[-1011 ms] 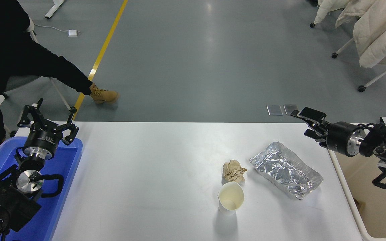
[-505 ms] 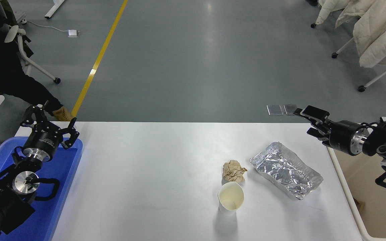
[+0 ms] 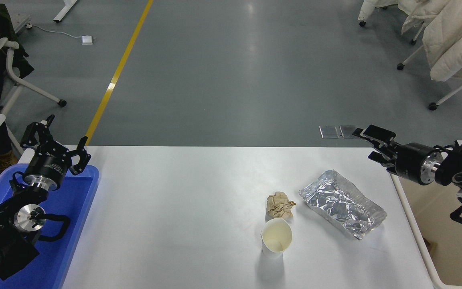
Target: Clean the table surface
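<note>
The white table surface (image 3: 183, 208) carries a crumpled brown paper ball (image 3: 280, 204), an upright white paper cup (image 3: 276, 236) just in front of it, and a crumpled foil tray (image 3: 342, 203) to their right. My right gripper (image 3: 369, 143) is open and empty, at the table's far right edge, beyond and to the right of the foil tray. My left gripper (image 3: 54, 141) is open and empty, over the far end of the blue tray at the left.
A blue plastic tray (image 3: 76, 224) lies at the table's left edge under my left arm. A cream-white bin (image 3: 419, 245) stands off the right edge. A chair and a person's dark clothing are at the far left; coats hang at the top right.
The person's leg and boot have drawn back at the far left. My left gripper shifted slightly left and back. My right gripper drew back a little to the right.
</note>
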